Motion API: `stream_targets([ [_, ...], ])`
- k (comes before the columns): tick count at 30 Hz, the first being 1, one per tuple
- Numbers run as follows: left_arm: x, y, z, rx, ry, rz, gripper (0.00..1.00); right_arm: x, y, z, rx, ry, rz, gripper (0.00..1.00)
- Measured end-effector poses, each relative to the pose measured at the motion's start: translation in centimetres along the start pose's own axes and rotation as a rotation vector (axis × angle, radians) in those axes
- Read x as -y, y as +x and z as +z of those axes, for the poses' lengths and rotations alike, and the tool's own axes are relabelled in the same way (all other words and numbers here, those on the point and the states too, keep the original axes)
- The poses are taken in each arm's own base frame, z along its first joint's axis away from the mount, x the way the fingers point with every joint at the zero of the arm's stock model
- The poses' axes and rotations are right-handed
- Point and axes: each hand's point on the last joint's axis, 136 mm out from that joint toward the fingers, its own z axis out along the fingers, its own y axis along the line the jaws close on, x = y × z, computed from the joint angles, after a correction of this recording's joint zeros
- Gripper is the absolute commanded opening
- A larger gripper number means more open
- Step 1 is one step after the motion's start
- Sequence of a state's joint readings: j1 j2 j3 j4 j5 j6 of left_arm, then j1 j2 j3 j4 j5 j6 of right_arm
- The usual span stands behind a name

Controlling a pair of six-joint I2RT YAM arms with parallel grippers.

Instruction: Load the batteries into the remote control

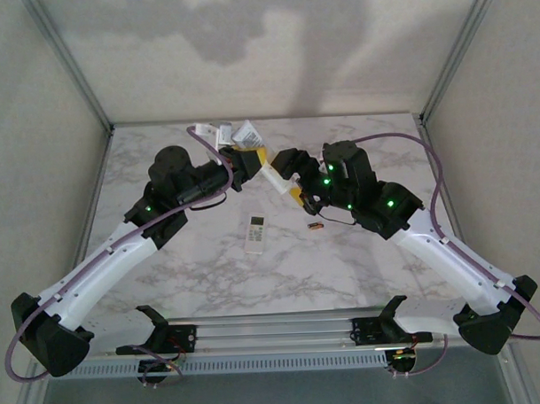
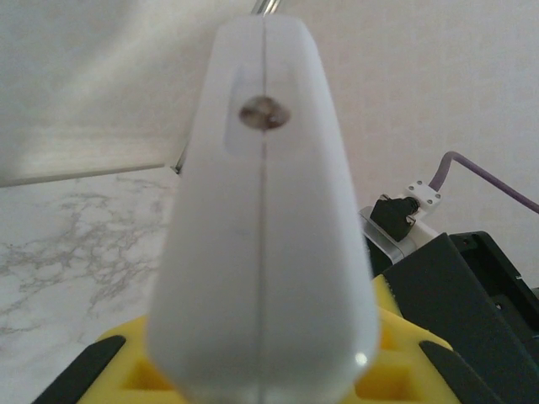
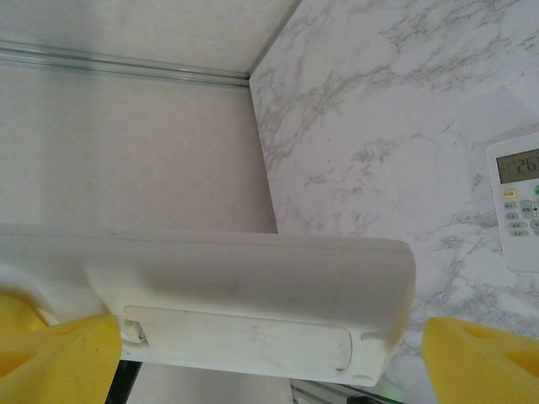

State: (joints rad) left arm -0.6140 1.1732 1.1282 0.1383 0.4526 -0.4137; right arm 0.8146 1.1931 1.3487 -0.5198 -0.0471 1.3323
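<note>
The slim remote is held above the worktop's far middle: left jaws clamped on one end to steady it, right jaws apart astride its back cover, likely to open it. Two batteries lie mid-worktop near the display remote

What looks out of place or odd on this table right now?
Nothing is spilled or broken. Two batteries lie loose on the marble table, apart from the remote control that the left tool holds in the air. Its back cover seems shut.
</note>
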Motion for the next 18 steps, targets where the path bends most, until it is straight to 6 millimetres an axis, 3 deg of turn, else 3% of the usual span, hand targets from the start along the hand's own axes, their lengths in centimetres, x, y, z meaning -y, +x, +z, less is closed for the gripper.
stream_targets([
  [6,0.0,0.2,-0.1,0.0,-0.001,-0.001,0.0,0.2,0.2,0.2,-0.01,0.004,0.017,0.83],
  [14,-1.6,2.0,-0.1,-0.041,-0.051,-0.016,0.0,2.2,0.9,1.5,-0.035,0.035,0.083,0.8],
  [18,-2.0,2.8,0.0,-0.057,-0.059,-0.01,0.0,2.9,1.0,1.7,-0.04,0.062,0.093,0.73],
])
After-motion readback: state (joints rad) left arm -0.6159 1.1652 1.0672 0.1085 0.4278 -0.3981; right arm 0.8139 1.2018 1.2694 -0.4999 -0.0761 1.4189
